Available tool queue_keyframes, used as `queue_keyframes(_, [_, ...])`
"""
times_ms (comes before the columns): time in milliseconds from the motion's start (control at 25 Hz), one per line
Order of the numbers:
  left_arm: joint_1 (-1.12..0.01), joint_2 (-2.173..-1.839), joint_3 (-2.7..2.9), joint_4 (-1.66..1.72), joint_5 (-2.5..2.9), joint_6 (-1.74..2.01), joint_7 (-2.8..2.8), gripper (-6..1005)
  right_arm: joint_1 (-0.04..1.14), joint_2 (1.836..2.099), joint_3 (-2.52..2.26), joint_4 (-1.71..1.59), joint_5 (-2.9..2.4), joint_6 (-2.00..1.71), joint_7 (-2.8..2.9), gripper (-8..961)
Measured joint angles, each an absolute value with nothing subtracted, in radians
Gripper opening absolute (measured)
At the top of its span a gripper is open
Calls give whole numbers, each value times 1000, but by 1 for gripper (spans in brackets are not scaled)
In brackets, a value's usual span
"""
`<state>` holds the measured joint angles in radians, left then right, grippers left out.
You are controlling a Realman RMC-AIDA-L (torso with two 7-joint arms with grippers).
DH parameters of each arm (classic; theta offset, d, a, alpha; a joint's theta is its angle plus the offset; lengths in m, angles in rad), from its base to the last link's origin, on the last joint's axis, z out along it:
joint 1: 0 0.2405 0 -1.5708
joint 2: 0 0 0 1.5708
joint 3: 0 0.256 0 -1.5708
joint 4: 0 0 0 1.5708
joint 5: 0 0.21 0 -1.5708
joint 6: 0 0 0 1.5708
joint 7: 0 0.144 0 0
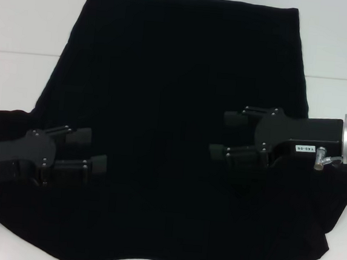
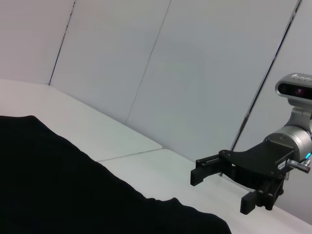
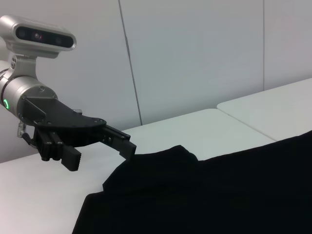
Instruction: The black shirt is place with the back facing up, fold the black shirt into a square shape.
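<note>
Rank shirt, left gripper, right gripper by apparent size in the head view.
1. Shirt: by far the largest, spread flat over most of the table.
2-3. Right gripper and left gripper: both open above the shirt and look about alike. More of the right arm's body shows, so no ranking between them.

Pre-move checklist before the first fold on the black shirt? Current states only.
1. Large plain black fabric shirt lies spread flat on the white table, no fold made: ok.
2. Plain side up, no print showing: ok.
3. Left end effector open, above the shirt near its left sleeve: ok.
4. Right end effector open, above the shirt's right side: ok.
5. Either end effector touching the fabric: cannot tell from the head view; the wrist views show both raised off the table.
6. Near hem inside the head view: mostly ok, most of the bottom edge is visible.
</note>
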<state>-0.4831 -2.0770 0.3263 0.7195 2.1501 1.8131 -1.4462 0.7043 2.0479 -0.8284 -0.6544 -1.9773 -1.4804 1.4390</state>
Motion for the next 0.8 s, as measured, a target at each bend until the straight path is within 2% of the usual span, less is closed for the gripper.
queue_keyframes(400, [-483, -2078, 324, 719, 2151, 1807, -1459, 933, 709, 2048, -827, -654, -1976, -1472, 1443, 927])
queue_keyframes(800, [-480, -2064, 302, 782, 2249, 1647, -1791, 932, 719, 2048, -827, -650, -1971, -1449, 1448, 927])
